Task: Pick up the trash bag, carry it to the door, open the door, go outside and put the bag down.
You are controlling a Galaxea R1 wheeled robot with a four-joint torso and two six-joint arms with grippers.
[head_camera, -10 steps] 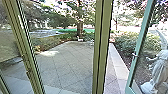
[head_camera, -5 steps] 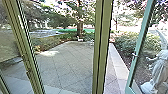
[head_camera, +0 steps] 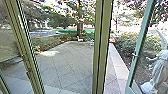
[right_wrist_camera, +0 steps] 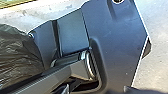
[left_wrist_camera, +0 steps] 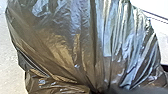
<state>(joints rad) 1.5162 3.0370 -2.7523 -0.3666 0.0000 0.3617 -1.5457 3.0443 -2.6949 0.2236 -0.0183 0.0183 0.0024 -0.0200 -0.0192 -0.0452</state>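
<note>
The trash bag (left_wrist_camera: 75, 45), dark and shiny, looms large in the left wrist view. Its folds draw together at my left gripper (left_wrist_camera: 100, 91), which is shut on the bag's gathered plastic. Part of the same bag (right_wrist_camera: 16, 56) shows beside the robot's base in the right wrist view. In the head view a green-framed glass door (head_camera: 140, 42) stands swung open on the right, its small handle (head_camera: 135, 54) on the frame. The state of my right gripper cannot be made out.
A thick green post (head_camera: 102, 47) stands upright just ahead, and another slanted frame (head_camera: 26, 50) is on the left. Beyond lies a paved yard (head_camera: 65, 65) with a tree (head_camera: 80, 27), bushes (head_camera: 125, 42) and a stone curb (head_camera: 117, 62). A pale statue (head_camera: 158, 72) shows at right.
</note>
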